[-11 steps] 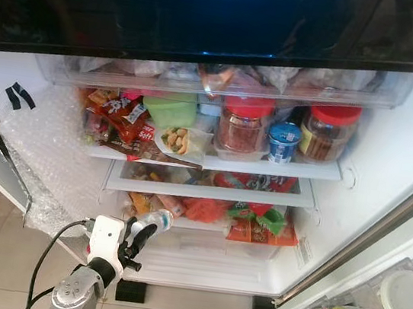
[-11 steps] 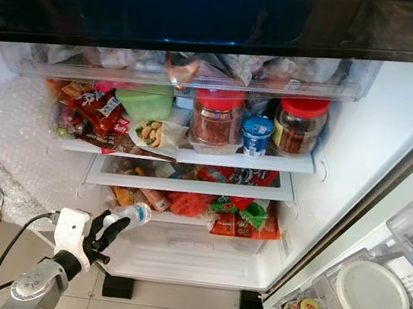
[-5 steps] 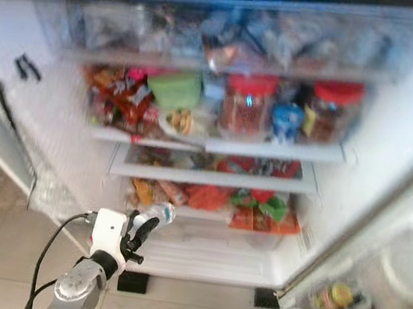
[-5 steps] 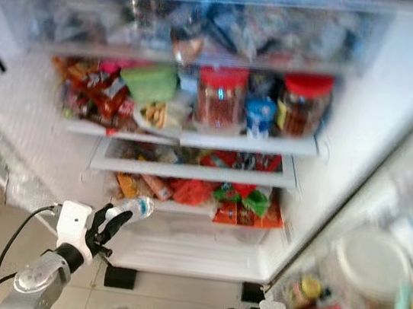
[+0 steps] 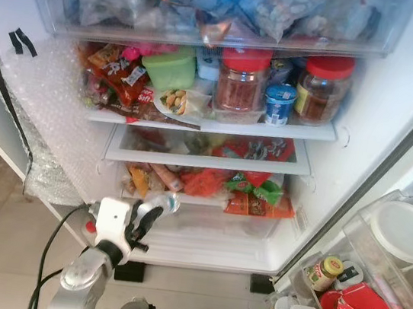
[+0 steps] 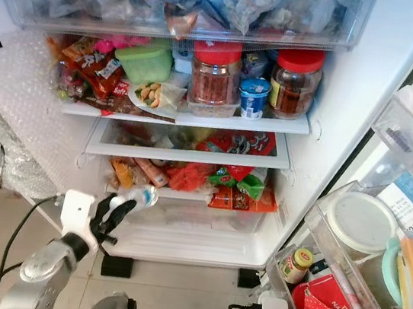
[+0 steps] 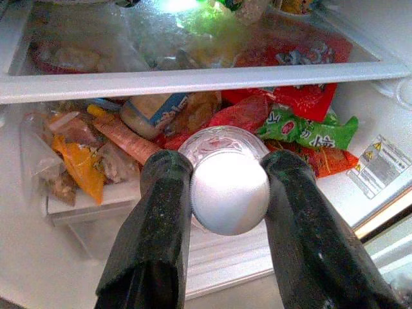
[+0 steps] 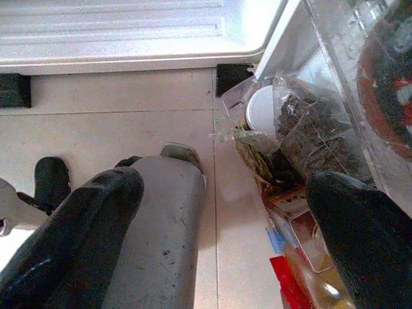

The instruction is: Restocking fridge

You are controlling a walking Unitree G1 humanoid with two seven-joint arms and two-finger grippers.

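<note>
Risk: the lowest shelf (image 5: 183,209) is already crowded with snack packets (image 7: 302,122). Pushing the water bottle (image 5: 162,204) in cap-last could snag on the red and green bags or shove them off the front lip. The bottle is smooth and round, so it may twist or slip between the pads if it meets resistance.

Left hand (image 7: 225,187): fingers (image 7: 161,212) closed around the small clear water bottle, white cap facing the wrist camera, one finger on each side. The bottle is held just in front of the lowest shelf, above the bottom drawer (image 5: 202,238).

Right hand (image 8: 225,212): fingers wide apart, holding nothing, hanging low over the floor tiles (image 8: 129,116) beside the door bins (image 5: 373,285).
</note>
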